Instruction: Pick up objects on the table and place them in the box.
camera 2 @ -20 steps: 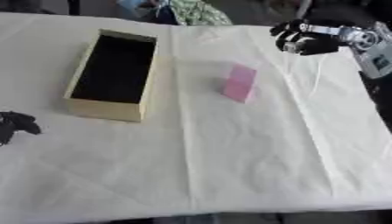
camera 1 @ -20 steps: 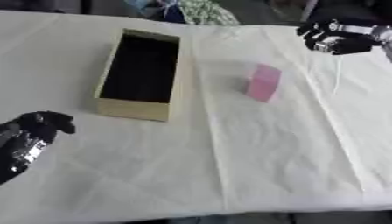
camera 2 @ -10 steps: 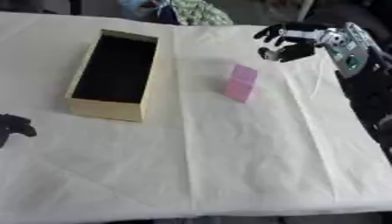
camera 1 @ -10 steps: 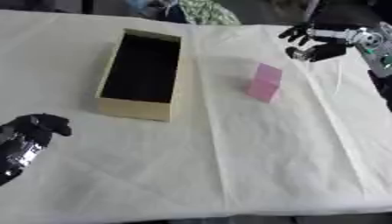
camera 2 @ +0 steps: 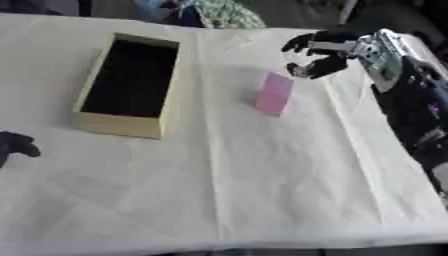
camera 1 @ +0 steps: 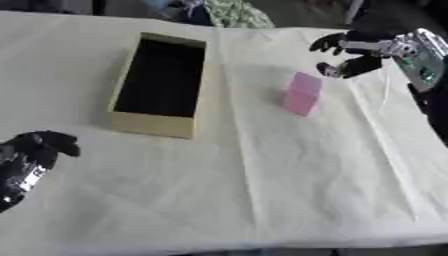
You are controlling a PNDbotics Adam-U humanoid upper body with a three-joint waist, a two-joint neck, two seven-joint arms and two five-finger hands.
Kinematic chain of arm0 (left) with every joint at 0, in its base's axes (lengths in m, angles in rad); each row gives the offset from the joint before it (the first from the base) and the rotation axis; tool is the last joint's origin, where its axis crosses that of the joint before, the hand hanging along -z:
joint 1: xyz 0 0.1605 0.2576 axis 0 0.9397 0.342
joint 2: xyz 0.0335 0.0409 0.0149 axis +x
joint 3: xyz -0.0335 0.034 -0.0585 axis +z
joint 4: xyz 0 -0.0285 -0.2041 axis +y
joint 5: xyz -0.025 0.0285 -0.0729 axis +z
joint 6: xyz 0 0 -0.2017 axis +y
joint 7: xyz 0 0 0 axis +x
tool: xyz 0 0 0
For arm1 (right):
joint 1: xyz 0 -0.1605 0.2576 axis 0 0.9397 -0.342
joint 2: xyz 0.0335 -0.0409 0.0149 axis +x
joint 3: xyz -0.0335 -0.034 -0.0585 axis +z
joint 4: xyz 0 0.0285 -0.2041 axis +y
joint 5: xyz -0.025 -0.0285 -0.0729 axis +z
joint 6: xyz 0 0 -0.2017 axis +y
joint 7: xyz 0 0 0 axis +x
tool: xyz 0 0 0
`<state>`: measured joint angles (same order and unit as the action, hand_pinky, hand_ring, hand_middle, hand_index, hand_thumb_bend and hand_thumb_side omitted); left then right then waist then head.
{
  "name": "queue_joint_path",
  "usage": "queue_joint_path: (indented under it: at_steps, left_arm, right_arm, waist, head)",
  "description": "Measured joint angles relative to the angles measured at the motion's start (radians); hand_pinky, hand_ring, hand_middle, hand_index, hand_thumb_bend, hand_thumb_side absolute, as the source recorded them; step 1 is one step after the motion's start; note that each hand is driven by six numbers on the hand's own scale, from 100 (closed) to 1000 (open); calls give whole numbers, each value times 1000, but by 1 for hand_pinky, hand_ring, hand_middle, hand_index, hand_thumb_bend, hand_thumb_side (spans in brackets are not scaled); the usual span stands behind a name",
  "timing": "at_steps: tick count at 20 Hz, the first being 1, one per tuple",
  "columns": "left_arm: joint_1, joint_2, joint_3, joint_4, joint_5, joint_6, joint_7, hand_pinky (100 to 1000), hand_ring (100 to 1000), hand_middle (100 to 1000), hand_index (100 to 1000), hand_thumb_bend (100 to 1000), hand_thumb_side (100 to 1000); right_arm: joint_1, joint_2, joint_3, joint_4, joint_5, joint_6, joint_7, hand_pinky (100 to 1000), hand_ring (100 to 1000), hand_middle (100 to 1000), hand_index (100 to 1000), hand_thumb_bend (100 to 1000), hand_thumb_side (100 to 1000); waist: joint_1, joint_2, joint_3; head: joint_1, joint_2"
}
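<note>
Left eye view
Right robot hand (camera 1: 354,52): above the tabletop's far right, fingers and thumb spread with a wide gap, holding nothing; it sits just beyond the pink block, apart from it.
Pink rectangular block (camera 1: 302,94): standing on the cream-clothed tabletop (camera 1: 262,190), right of the box.
Tan open-topped cardboard box (camera 1: 160,127): long, dark inside, left of centre, nothing seen in it.
Left robot hand (camera 1: 35,152): low at the left edge, fingers curled, holding nothing.

Right eye view
Right robot hand: thumb and fingers parted wide, nearest fingertips close to the block's upper far corner, not touching.
Left robot hand: only a dark part at the left edge.
</note>
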<state>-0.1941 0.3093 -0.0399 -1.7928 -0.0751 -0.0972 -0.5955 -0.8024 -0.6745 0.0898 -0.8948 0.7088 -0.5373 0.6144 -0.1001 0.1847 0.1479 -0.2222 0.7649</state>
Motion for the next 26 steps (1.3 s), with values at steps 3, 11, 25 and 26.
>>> queue_joint_path:
  at_steps: [3, 11, 25, 26]
  left_arm:
    - [1, 0, 0, 4, 0, 1, -1, 878, 716, 643, 784, 100, 733]
    - [10, -1, 0, 8, 5, 3, -3, 878, 717, 644, 784, 100, 732]
    - [12, -1, 0, 10, 8, 2, -4, 875, 717, 642, 784, 100, 728]
    - [13, -1, 0, 10, 9, 2, -4, 875, 717, 642, 784, 100, 728]
  right_arm:
    - [-10, 14, 13, 0, 28, -2, 5, 858, 960, 1000, 997, 151, 863]
    - [-16, 45, 27, -14, 55, 2, 10, 859, 961, 1000, 997, 153, 861]
    - [-3, 96, 66, -34, 91, 25, 32, 858, 965, 1000, 994, 217, 876]
    - [-2, 109, 72, -38, 106, 28, 35, 858, 964, 1000, 994, 213, 877]
  waist:
    - [0, -14, -7]
    - [6, -39, -26]
    - [21, -48, -37]
    - [20, -48, -37]
  head:
    - [0, 0]
    - [3, 0]
    - [3, 0]
    - [3, 0]
